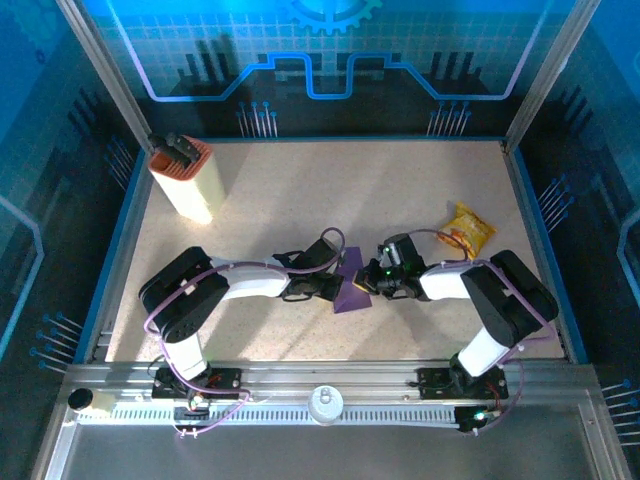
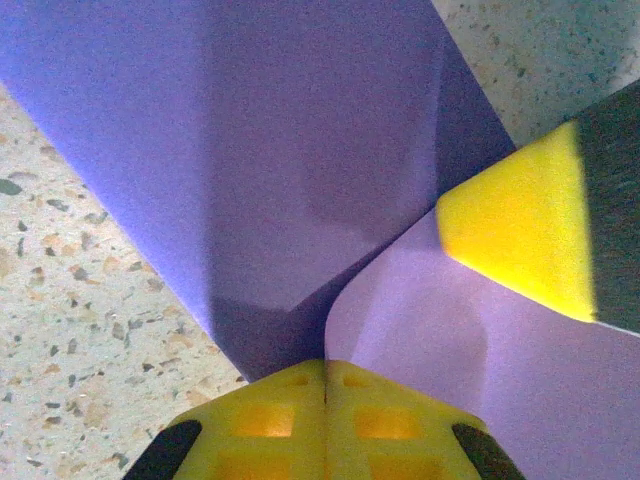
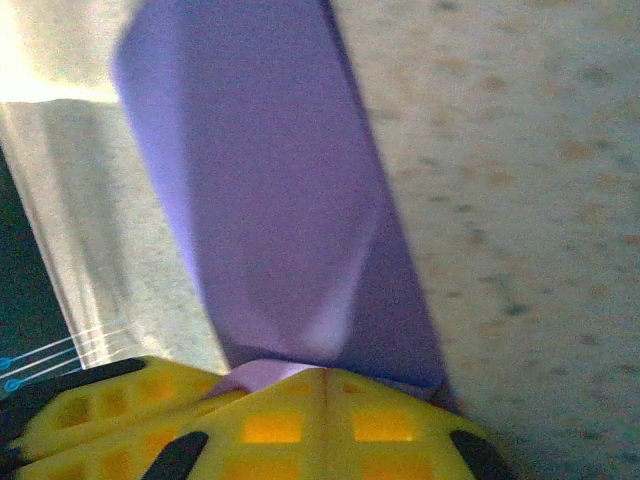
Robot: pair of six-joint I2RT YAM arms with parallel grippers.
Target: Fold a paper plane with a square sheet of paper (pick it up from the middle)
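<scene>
The left gripper (image 1: pixel 328 290) and right gripper (image 1: pixel 373 284), both fully closed, each pinch an opposite edge of the partly folded purple paper sheet (image 1: pixel 351 292), which lies directly between them, extending forward from each, both arms equally near.

Robot lab: aluminium-framed blue enclosure (image 1: pixel 100 75)

I note both arms reaching low inward, left gripper (image 1: pixel 326 288) clamped at the left of the purple paper (image 1: pixel 350 292), right gripper (image 1: pixel 374 284) clamped at its right.
</scene>
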